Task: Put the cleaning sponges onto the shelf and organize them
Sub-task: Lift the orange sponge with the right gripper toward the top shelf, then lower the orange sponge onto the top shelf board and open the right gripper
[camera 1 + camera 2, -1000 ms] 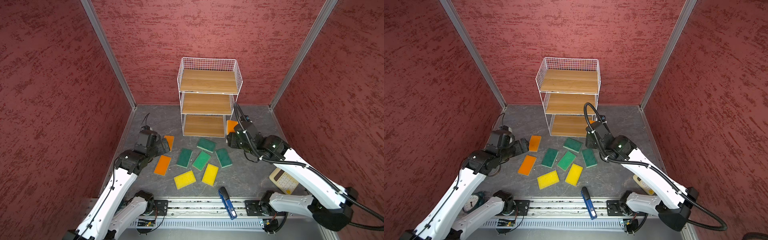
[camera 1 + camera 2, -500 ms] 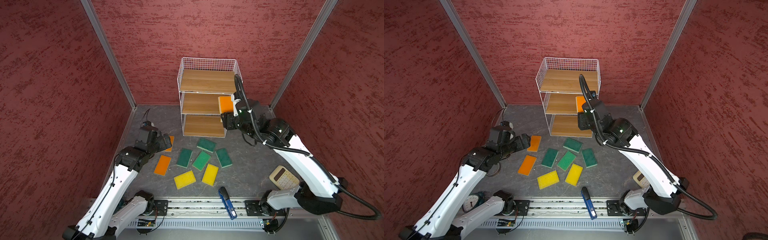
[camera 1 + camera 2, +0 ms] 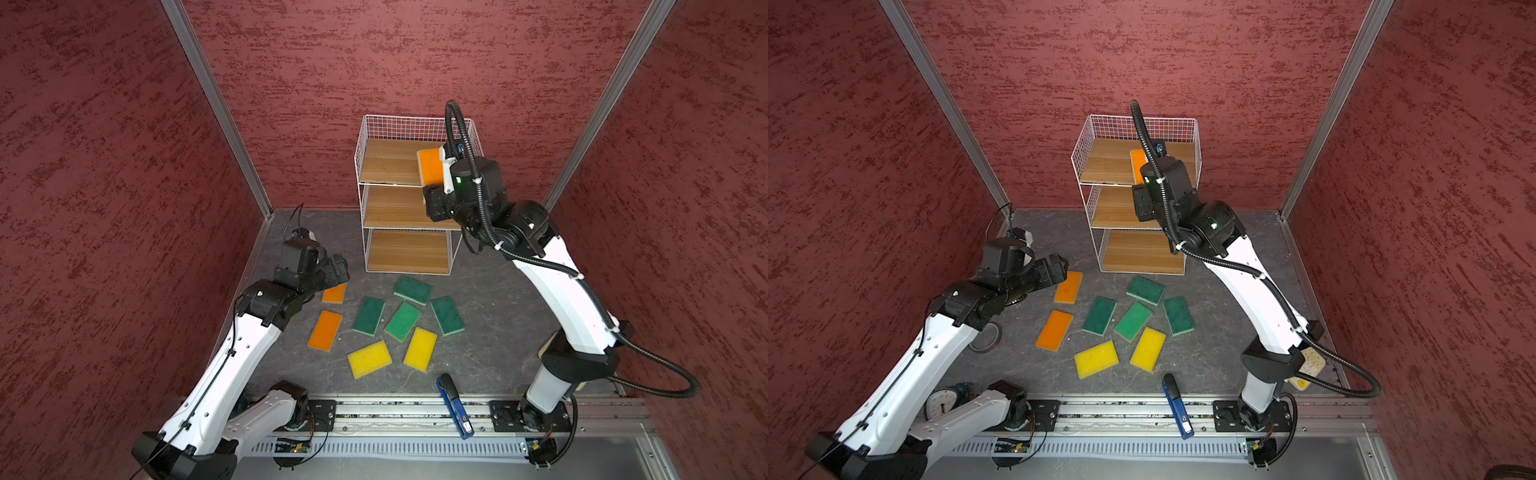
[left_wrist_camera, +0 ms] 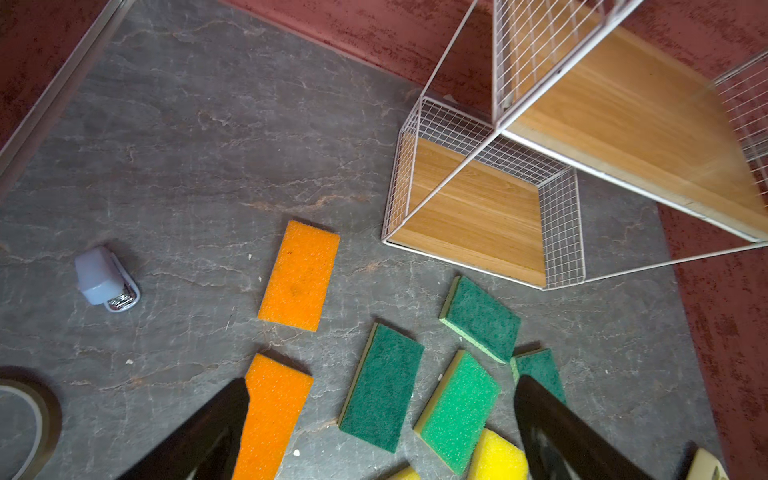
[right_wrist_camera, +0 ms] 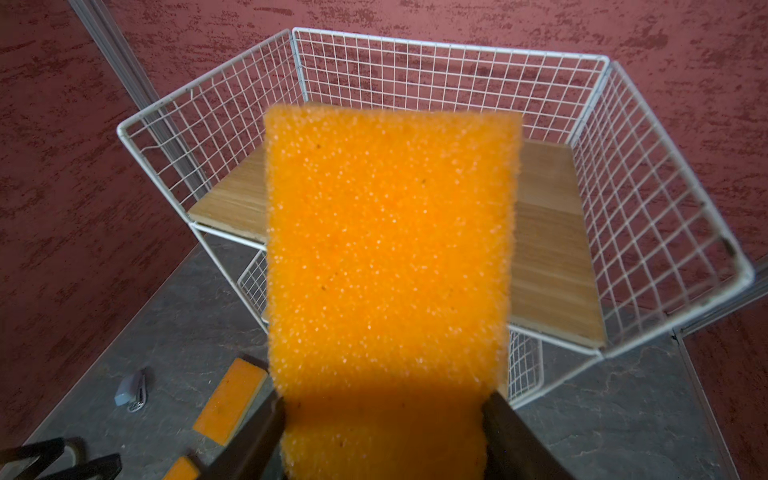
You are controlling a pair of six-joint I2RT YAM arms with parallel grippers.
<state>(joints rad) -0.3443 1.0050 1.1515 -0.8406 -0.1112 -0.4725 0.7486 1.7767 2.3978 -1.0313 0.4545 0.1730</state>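
In both top views the three-tier white wire-grid shelf with light wooden boards (image 3: 386, 164) stands far and central on the dark grey marbled floor (image 3: 490, 291); the right gripper (image 3: 432, 188) holds a flat orange rectangular foam sponge (image 3: 430, 165) tilted over the right part of the top board. Near the shelf's foot lie a far orange sponge (image 3: 333, 293), a near orange sponge (image 3: 325, 330), four dark green scouring sponges (image 3: 369, 315) in the middle and two yellow foam sponges (image 3: 420, 349) nearest. The left gripper (image 3: 337, 270) hovers at the far orange sponge's left end. In the left wrist view its black fingers (image 4: 208, 428) stand wide apart, gripping nothing, above the near orange sponge and the green ones. In the right wrist view the two dark fingers (image 5: 253, 436) are clamped on the held sponge's near end, and the sponge juts above the top tier inside the wire rim; whether it touches the board I cannot tell
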